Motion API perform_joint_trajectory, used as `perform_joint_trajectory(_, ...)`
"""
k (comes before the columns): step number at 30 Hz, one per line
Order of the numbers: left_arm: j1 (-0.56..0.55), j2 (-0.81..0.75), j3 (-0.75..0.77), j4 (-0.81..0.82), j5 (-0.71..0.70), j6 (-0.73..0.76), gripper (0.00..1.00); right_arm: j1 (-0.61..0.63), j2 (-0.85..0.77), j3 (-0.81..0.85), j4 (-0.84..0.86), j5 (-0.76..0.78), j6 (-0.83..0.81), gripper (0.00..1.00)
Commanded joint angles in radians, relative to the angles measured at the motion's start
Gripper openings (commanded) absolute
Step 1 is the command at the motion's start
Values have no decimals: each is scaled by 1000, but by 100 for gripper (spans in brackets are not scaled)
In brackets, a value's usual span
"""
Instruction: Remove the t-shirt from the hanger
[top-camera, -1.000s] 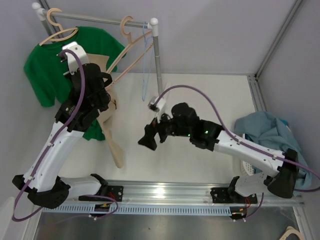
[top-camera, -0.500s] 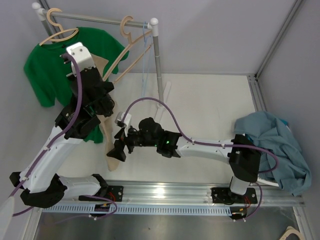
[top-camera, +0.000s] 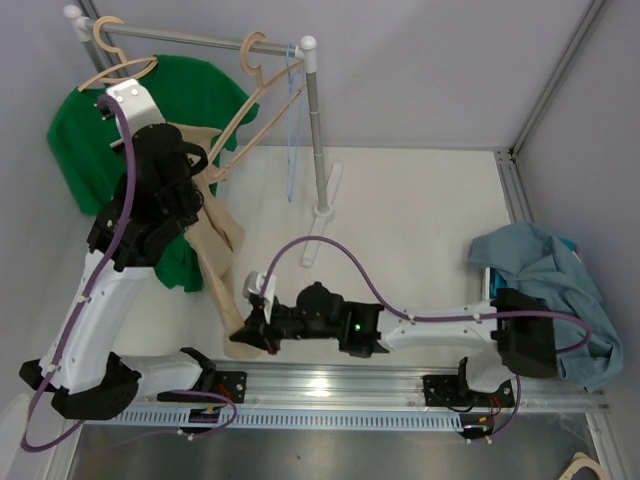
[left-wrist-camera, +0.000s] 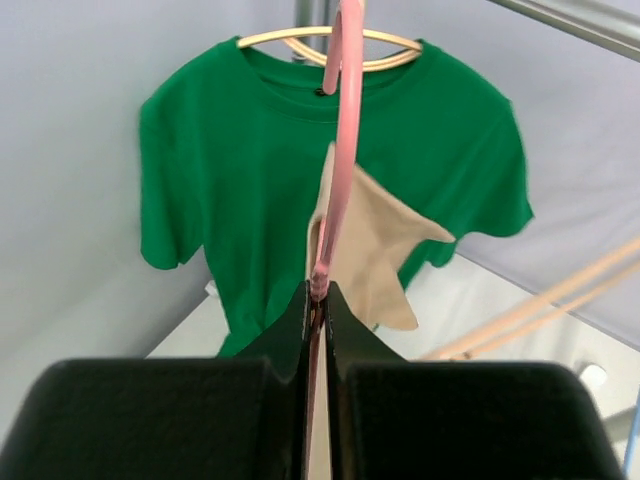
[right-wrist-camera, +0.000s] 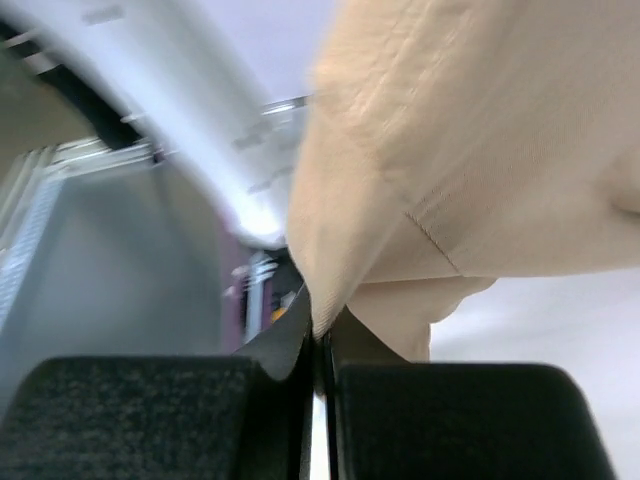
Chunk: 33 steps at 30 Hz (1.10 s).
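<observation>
A beige t-shirt (top-camera: 215, 240) hangs from a pale pink hanger (top-camera: 238, 115) held in the air off the rack's top rail. My left gripper (top-camera: 198, 165) is shut on the hanger's neck; in the left wrist view the hanger (left-wrist-camera: 340, 150) rises straight out of the gripper (left-wrist-camera: 320, 295), with the t-shirt (left-wrist-camera: 370, 240) draped beyond it. My right gripper (top-camera: 243, 330) sits low near the table's front, shut on the t-shirt's bottom hem. In the right wrist view the cloth (right-wrist-camera: 480, 150) is pinched in the gripper (right-wrist-camera: 322, 330).
A green t-shirt (top-camera: 80, 140) hangs on a second hanger (top-camera: 115, 65) at the rack's left end. The rack's upright pole (top-camera: 316, 130) stands mid-table, with a thin blue hanger (top-camera: 293, 120) beside it. A blue-grey heap of cloth (top-camera: 545, 280) lies at the right edge.
My right arm swung left and down from mid-table to the beige t-shirt's hem, and its jaws went from open to shut on it. My left arm shifted slightly left with the hanger.
</observation>
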Motion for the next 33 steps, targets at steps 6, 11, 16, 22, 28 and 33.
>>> perform_joint_trajectory(6,193,195,313,-153,259,-130,1,248,-158,-183,-56,241,92,0)
perform_joint_trajectory(11,190,187,390,-257,354,-177,1,133,-34,-143,-53,218,117,0)
perform_joint_trajectory(16,123,60,341,-419,532,-231,1,-43,9,75,-152,209,47,0)
perform_joint_trajectory(22,35,-268,10,-535,747,-292,1,-222,146,376,-312,270,16,0)
perform_joint_trajectory(28,26,-455,-79,-671,596,-325,1,-269,446,675,-538,195,-2,59)
perform_joint_trajectory(33,26,-497,-49,-630,366,-259,1,-267,643,866,-596,174,27,99)
